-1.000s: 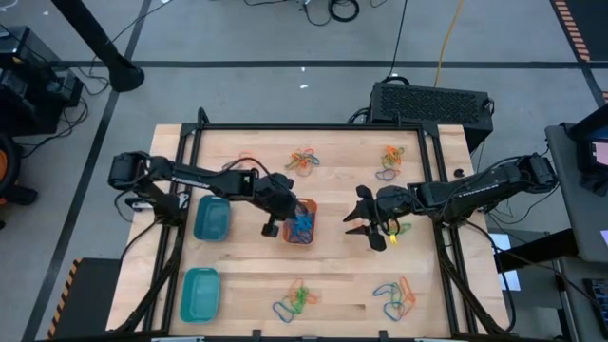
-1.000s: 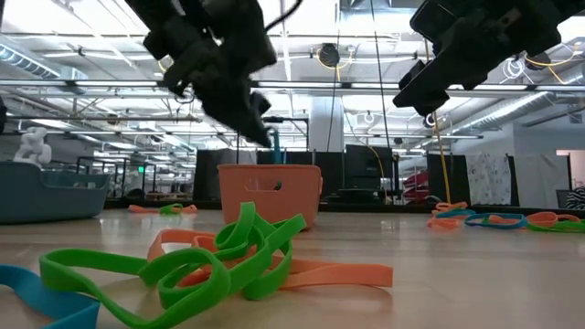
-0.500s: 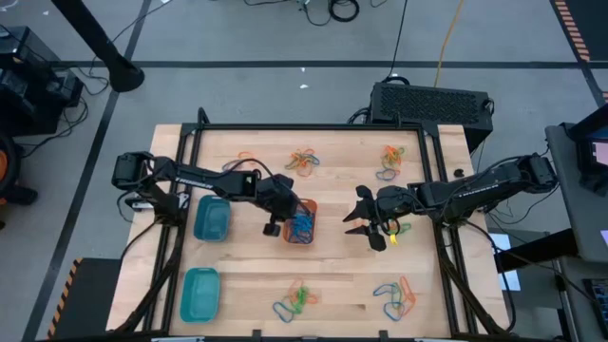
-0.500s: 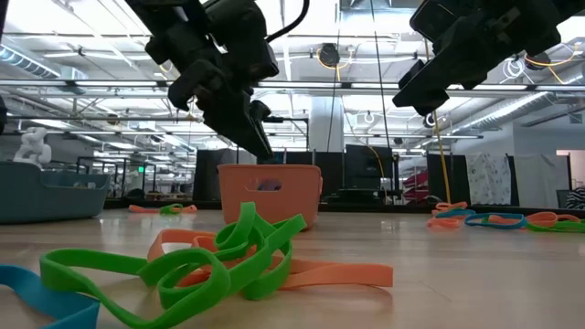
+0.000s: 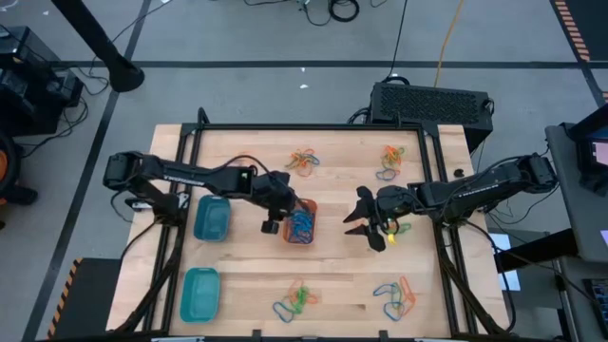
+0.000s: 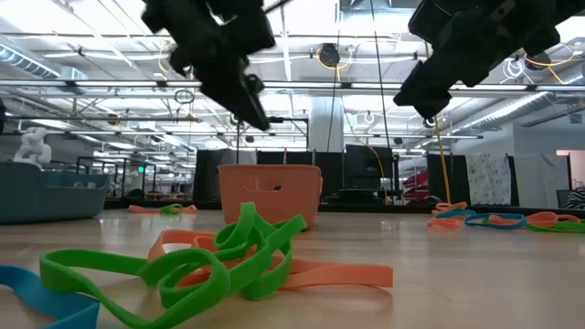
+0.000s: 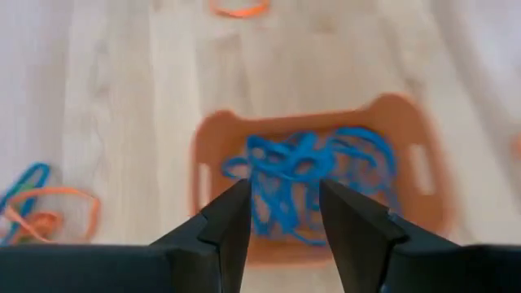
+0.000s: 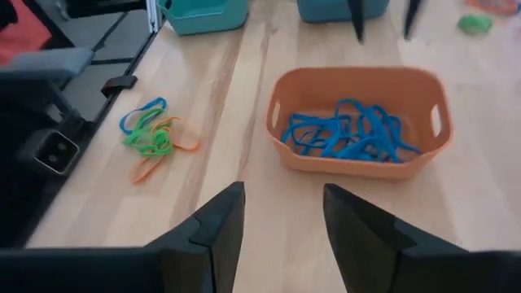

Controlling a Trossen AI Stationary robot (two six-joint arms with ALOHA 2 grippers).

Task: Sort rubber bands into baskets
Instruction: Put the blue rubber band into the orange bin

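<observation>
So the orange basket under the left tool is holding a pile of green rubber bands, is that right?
Not quite: the bands in the orange basket are blue, not green, as the right wrist view shows plainly. The rest holds: the left tool is over that basket, with its fingers apart and nothing between them.

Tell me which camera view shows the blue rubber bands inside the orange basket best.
The right wrist view: the blue rubber bands lie sharp and unobstructed inside the orange basket. The left wrist view shows them from above, blurred, partly behind the left gripper. The high view shows only a small blue patch. The low view shows just the basket's wall.
</observation>
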